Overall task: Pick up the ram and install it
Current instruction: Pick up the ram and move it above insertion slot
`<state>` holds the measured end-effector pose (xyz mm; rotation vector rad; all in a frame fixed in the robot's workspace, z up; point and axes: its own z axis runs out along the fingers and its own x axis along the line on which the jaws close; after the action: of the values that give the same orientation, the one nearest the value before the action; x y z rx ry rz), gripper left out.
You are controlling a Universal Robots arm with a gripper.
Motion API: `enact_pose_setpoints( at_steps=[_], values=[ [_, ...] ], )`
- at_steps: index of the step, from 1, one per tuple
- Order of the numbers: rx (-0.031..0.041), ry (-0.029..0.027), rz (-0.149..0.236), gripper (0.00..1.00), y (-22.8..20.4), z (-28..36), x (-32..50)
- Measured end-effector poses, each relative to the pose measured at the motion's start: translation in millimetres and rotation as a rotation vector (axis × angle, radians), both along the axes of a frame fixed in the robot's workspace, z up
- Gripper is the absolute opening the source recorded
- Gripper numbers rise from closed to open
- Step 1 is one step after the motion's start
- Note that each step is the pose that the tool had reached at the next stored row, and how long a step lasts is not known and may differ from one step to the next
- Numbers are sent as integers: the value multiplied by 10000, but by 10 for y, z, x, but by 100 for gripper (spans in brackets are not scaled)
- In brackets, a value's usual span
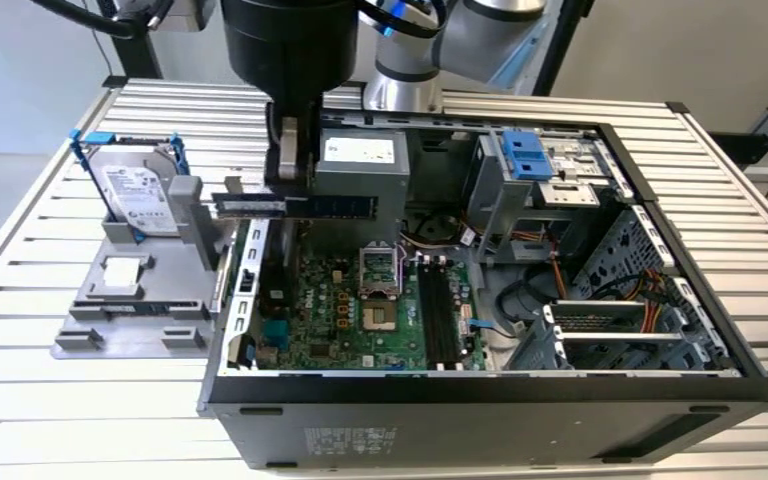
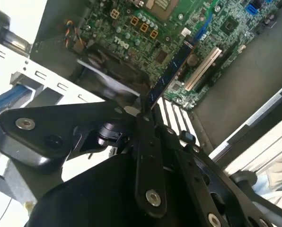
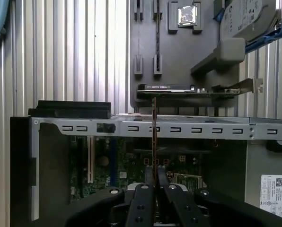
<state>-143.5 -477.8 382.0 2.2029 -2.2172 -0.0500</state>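
Pincer (image 3: pixel 154 178) is clamped across the flat faces of the ram (image 1: pixel 337 206), holding it on edge and level, probably so the contact edge drops straight in. The stick hangs over the open case (image 1: pixel 491 385) by its wall on the exterior view's left, well apart from the memory slots (image 1: pixel 440 310); not seated yet.

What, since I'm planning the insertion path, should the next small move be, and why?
Probably carry the ram toward the exterior view's right. The end effector is shut on it, holding it in the air over a wall of the computer case, while the black memory slots lie further right and lower.
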Motion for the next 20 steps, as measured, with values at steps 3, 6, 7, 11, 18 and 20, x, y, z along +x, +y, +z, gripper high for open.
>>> enact_pose_setpoints(
  at_steps=[3, 6, 7, 11, 18, 20],
  values=[
    [-2, 0, 2, 0, 76, 1, 42],
    [-2, 0, 1, 0, 131, 0, 103],
    [-2, 0, 0, 0, 145, 1, 126],
    [-1, 0, 0, 0, 195, 0, 224],
    [-1, 0, 0, 0, 257, 0, 442],
    [-1, 1, 1, 0, 259, 0, 532]
  ],
)
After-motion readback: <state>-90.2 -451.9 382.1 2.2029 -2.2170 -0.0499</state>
